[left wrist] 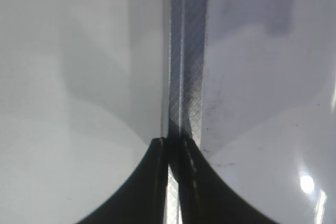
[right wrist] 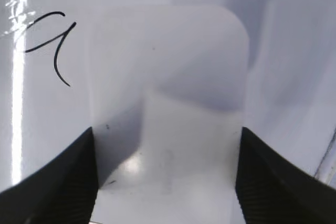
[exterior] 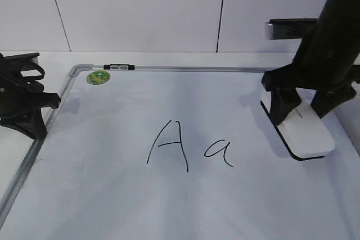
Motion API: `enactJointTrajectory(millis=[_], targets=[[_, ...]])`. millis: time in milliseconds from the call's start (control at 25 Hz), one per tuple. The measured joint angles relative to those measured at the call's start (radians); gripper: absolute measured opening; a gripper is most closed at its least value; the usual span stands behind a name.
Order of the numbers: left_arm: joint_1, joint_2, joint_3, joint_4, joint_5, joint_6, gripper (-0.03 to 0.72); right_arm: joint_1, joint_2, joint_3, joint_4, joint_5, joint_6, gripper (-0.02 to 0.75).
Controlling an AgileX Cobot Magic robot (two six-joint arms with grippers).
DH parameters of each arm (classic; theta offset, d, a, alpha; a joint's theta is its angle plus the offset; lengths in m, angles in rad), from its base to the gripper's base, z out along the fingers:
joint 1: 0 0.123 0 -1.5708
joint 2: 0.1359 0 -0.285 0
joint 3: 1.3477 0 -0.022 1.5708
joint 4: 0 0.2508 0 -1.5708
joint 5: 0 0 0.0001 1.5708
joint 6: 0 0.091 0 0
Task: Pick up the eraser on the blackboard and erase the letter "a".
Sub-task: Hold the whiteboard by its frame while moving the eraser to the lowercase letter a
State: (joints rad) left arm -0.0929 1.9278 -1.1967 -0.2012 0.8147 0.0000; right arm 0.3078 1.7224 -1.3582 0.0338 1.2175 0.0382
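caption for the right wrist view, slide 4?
Right pincer straddling the white eraser, fingers at its sides, letter "a" nearby.

Matte black arms (exterior: 323,37) (ribbed pads (right wrist: 262,182)); curved fingers.

Tall handwritten capital "A" (exterior: 169,144) in black marker, small grey and black clip (exterior: 118,67) at the far edge, white panelled wall (exterior: 140,9) behind.
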Motion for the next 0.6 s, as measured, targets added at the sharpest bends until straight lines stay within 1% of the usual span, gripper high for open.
enactJointTrajectory(millis=[160, 360, 480, 600], targets=[[0.000, 0.000, 0.000, 0.000, 0.000, 0.000, 0.025, 0.057, 0.059, -0.045, -0.034, 0.000, 0.019, 0.541], [0.000, 0.000, 0.000, 0.000, 0.000, 0.000, 0.025, 0.137, 0.138, -0.061, -0.054, 0.000, 0.026, 0.541], [0.000, 0.000, 0.000, 0.000, 0.000, 0.000, 0.025, 0.166, 0.176, -0.063, -0.054, 0.000, 0.028, 0.541], [0.000, 0.000, 0.000, 0.000, 0.000, 0.000, 0.025, 0.176, 0.194, -0.065, -0.056, 0.000, 0.028, 0.541]])
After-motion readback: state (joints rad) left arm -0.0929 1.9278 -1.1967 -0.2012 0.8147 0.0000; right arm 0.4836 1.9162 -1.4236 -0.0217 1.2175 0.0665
